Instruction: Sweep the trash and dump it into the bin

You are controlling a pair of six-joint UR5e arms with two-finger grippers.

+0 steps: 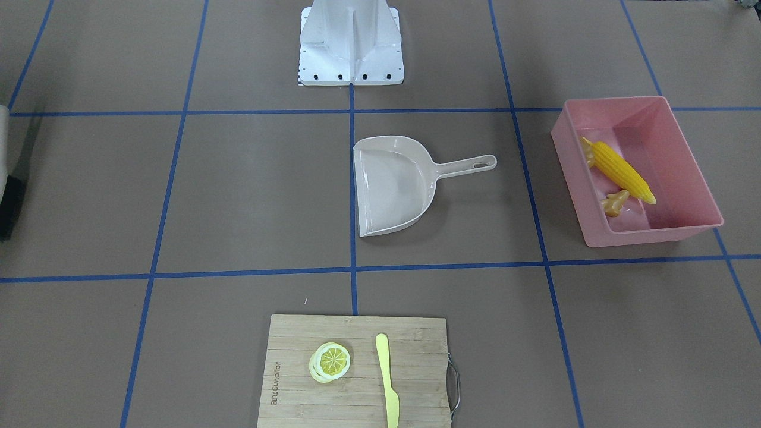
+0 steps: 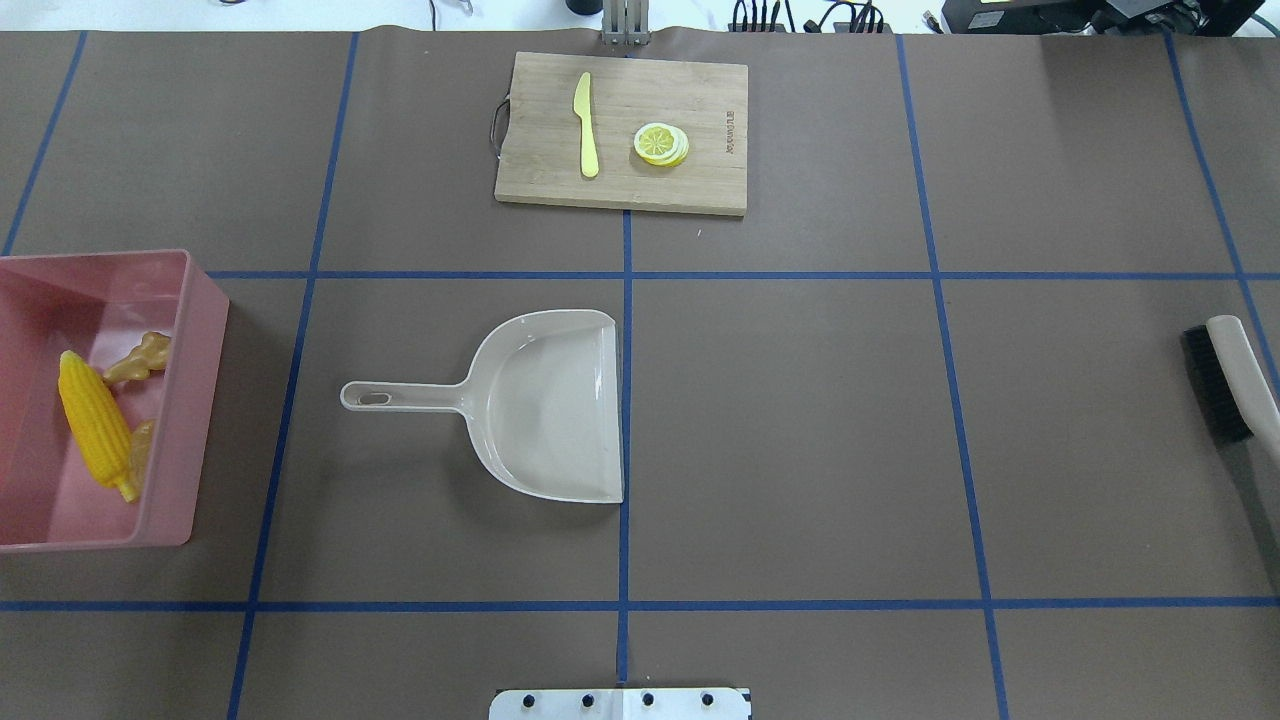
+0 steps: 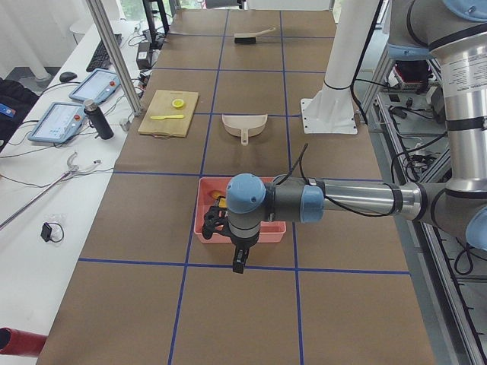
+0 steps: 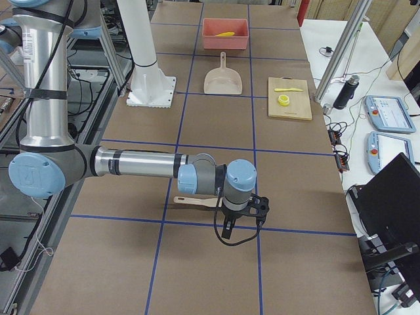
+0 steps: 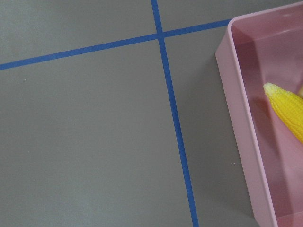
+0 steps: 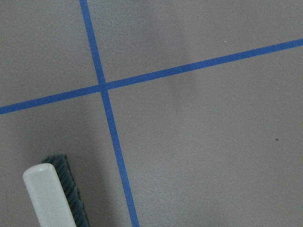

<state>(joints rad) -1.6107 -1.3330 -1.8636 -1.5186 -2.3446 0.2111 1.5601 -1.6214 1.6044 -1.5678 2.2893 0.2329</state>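
Corn cob (image 1: pixel 621 171), ginger root (image 1: pixel 615 202), potato (image 2: pixel 142 445) all inside pink bin (image 1: pixel 689 229). Dustpan (image 1: pixel 395 190) empty mid-table, brush (image 2: pixel 1225 385) lying flat. Dump looks done. Left gripper (image 3: pixel 215 226), right gripper (image 4: pixel 256 207): can't tell finger spread. Next: likely only parking arms.

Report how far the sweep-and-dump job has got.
Done: the corn cob, ginger root and a partly hidden potato lie in the bin. In hand: nothing; the empty dustpan and the brush lie on the table. Left: nothing visible to sweep.
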